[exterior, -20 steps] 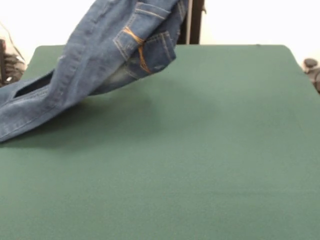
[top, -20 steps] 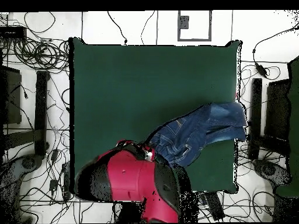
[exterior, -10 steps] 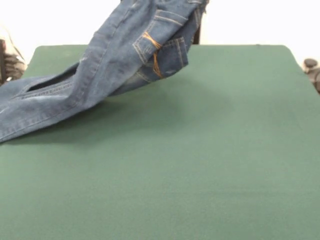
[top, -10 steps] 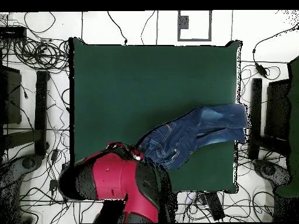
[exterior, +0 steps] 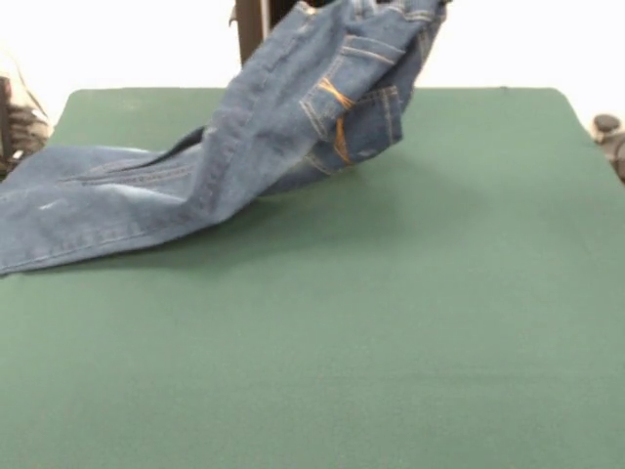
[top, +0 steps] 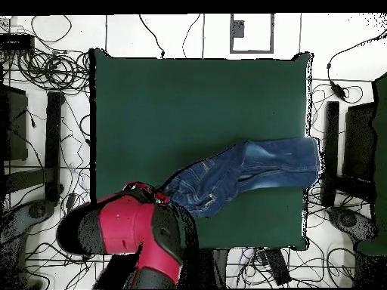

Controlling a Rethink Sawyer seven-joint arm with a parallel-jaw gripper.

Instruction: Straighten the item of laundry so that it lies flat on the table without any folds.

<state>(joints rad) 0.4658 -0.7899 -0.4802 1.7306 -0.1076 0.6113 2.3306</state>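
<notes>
The item of laundry, a small pair of blue jeans (exterior: 244,147) with orange stitching, is lifted at its waist end, which rises out of the top of the front view. Its legs trail down to the left and lie on the green table (exterior: 391,322), reaching the left edge. From overhead the jeans (top: 242,174) stretch from the table's right edge toward the arm's side. My gripper (top: 156,195) sits under the red and black arm (top: 128,230) at the jeans' waist end and holds it up. The fingers themselves are hidden.
Cables and dark stands (top: 53,143) lie on the floor around the table. The table's right edge (top: 308,151) is just beside the leg hems. A dark post (exterior: 251,29) stands behind the table's far edge.
The arm has carried the held waist end along the table's edge, rightward in the front view. The jeans have been dragged after it, and more of the legs now lies stretched on the cloth.
</notes>
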